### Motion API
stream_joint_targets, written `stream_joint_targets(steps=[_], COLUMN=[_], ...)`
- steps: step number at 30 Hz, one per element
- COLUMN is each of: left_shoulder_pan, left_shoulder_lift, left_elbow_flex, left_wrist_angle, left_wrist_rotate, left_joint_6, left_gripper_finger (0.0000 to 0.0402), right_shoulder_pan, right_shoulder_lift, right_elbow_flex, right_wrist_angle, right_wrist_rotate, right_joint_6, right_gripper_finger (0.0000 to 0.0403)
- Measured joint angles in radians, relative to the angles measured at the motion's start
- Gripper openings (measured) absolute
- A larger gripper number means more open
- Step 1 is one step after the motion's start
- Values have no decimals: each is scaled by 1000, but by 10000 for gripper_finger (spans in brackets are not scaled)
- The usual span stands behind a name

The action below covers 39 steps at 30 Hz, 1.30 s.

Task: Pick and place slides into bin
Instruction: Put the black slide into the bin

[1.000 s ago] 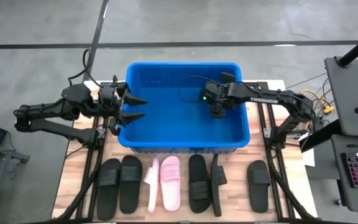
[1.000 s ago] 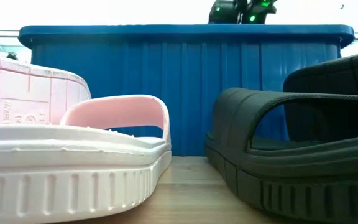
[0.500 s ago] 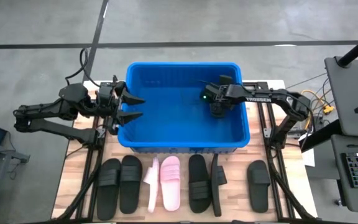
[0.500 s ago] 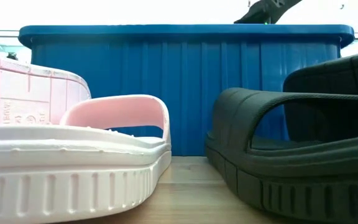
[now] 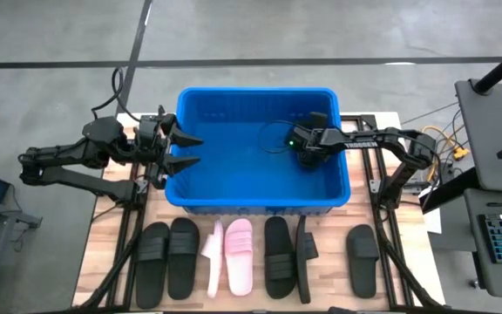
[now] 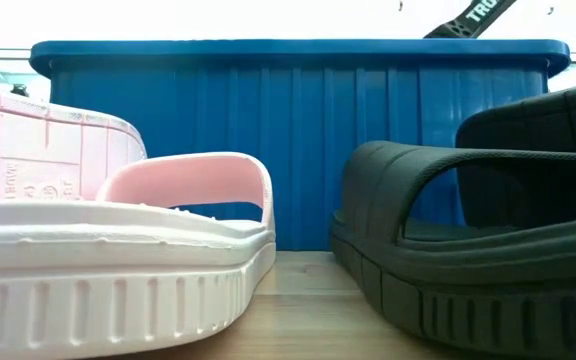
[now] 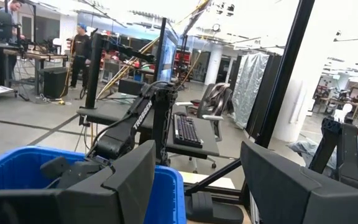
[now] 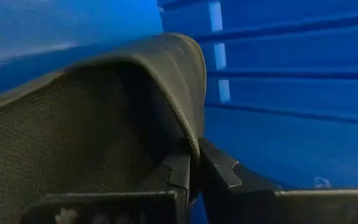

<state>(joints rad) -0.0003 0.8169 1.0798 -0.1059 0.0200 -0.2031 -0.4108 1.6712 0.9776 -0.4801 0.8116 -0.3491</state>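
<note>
The left end effector (image 5: 184, 150) is held at the left rim of the bin (image 5: 260, 206), its two pointed fingers (image 5: 190, 139) spread apart with nothing between them. In the left wrist view the same fingers (image 7: 126, 180) are seen wide apart, with the blue bin rim (image 7: 166, 186) just beyond them and the right arm (image 7: 145, 118) reaching down into the bin farther off.

The right end effector (image 5: 306, 155) is lowered inside the bin, close to its right wall. From above, what it carries is hidden by the arm. Only the right wrist view shows it: the fingers (image 8: 225, 174) are pressed together on the edge of a black slide (image 8: 104, 124), with the ribbed blue wall (image 8: 291, 93) just behind. Which way that slide points cannot be told.

Toward the viewer from both end effectors, seven slides are laid in a row on the worktop (image 5: 94, 262), long axes running toward the bin: two black (image 5: 169, 257), a pink one on its edge (image 5: 213, 257), a pink one flat (image 5: 239, 255), a black one flat (image 5: 278, 257), a black one on its edge (image 5: 304, 260), and a black one apart (image 5: 362, 259). In the low view only two pink slides (image 6: 118, 260), two black slides, the bin's outer wall (image 6: 298, 140) and part of the right arm above it are seen.
</note>
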Motion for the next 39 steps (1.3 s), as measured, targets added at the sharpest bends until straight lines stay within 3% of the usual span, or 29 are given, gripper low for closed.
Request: stream_joint_targets(steps=[11, 33, 39], left_shoulder_pan=[0, 0, 0], left_shoulder_lift=[-1, 2, 1], left_elbow_flex=[0, 0, 0], left_wrist_angle=[0, 0, 0], left_wrist_rotate=[-15, -26, -26], left_joint_6=[0, 0, 0], left_gripper_finger=[222, 222, 222], right_shoulder_pan=[-79, -78, -79], right_shoulder_lift=[-2, -1, -1], right_elbow_flex=[-22, -16, 6], right_wrist_angle=[48, 50, -7], right_wrist_rotate=[-44, -98, -118], right_joint_6=[7, 90, 99], right_gripper_finger=[13, 13, 48])
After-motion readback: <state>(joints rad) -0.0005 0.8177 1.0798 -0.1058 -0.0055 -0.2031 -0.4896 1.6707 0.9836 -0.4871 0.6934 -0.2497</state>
